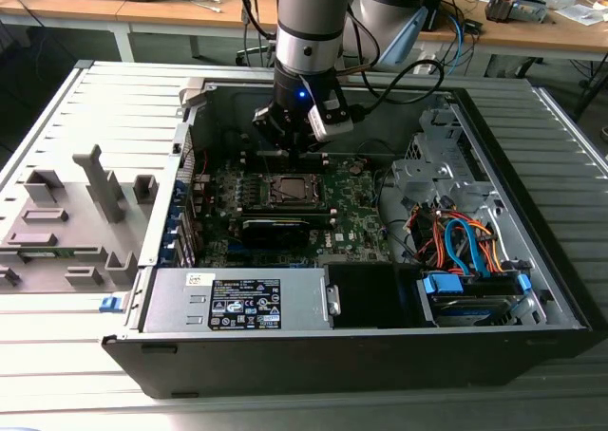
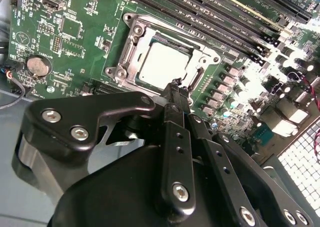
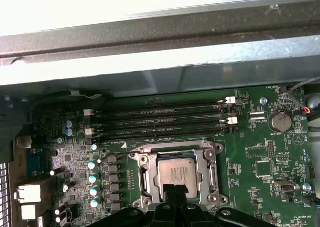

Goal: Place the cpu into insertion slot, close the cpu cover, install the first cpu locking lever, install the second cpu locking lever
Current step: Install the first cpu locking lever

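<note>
Just beneath my clenched, empty claw (image 2: 176, 88) the cpu (image 2: 161, 63) lies flat in the slot (image 3: 212, 174); light, stiff, with a fragile underside, I judge, so its edges are the hold.

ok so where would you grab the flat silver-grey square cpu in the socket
Probably by two opposite edges, coming straight down from above: the flat silver-grey square cpu lies level, face up, and the thin silvery metal cover frame rims it closely, so little edge is exposed.
</note>
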Robot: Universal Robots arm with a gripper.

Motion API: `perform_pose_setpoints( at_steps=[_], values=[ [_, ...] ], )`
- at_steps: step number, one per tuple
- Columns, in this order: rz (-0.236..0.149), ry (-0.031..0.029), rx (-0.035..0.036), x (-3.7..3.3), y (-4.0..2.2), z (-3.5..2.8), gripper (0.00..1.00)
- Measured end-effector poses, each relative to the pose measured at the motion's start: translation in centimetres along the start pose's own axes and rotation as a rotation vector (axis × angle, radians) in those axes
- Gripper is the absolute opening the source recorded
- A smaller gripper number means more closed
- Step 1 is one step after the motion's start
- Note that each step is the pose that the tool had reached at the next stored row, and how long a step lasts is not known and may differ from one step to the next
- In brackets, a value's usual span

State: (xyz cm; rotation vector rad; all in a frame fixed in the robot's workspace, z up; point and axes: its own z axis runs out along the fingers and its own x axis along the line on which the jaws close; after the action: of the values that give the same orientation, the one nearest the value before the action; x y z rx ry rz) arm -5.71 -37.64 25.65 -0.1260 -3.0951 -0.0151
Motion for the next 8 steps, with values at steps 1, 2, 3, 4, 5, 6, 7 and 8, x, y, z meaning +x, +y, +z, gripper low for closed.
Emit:
perform_pose_setpoints(
  at_steps=[1,2,3,4,5,6,7,8],
  values=[
    [0.0,0.0,-0.0001,0.0,0.0,0.0,0.11],
    [0.0,-0.0038,-0.0004,0.0,-0.01,0.0,0.11],
    [-0.001,-0.0369,-0.0034,0.02,-0.01,0.02,0.11],
    [-0.001,-0.0581,-0.005,0.04,-0.01,0.03,0.11],
    [-0.001,-0.066,-0.0058,0.04,0.0,0.04,0.11],
    [-0.001,-0.0665,-0.0059,0.04,0.0,0.04,0.11],
    [-0.001,-0.0669,-0.0059,0.04,0.0,0.04,0.11],
    [-0.001,-0.0673,-0.006,0.04,0.0,0.04,0.11]
  ],
)
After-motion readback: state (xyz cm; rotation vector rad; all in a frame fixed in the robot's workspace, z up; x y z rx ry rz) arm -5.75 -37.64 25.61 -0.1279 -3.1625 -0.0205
